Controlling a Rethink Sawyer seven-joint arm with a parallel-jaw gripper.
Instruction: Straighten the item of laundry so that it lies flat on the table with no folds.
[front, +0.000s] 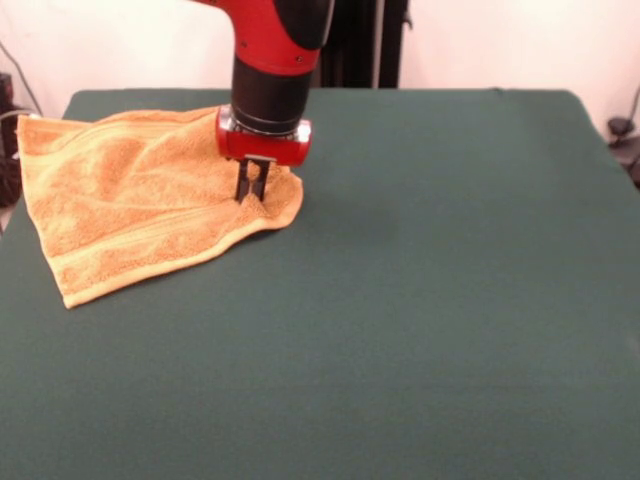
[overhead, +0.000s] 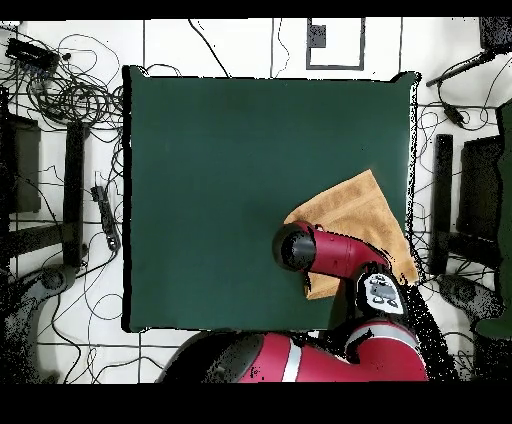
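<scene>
The golden-orange towel lies at the far left of the dark green table, spread out but rumpled, with a woven band along its near edge. Its far left corner reaches the table's edge. My gripper points straight down at the towel's right corner. Its dark fingers stand close together and pinch a small raised ridge of cloth there. In the overhead view the towel lies near the table's right edge, and the arm's wrist hides the fingers and the towel's left corner.
Cables and black stands lie on the floor round the table in the overhead view. A dark object sits just beyond the table's far right corner in the front view. The robot's red base is at the bottom.
</scene>
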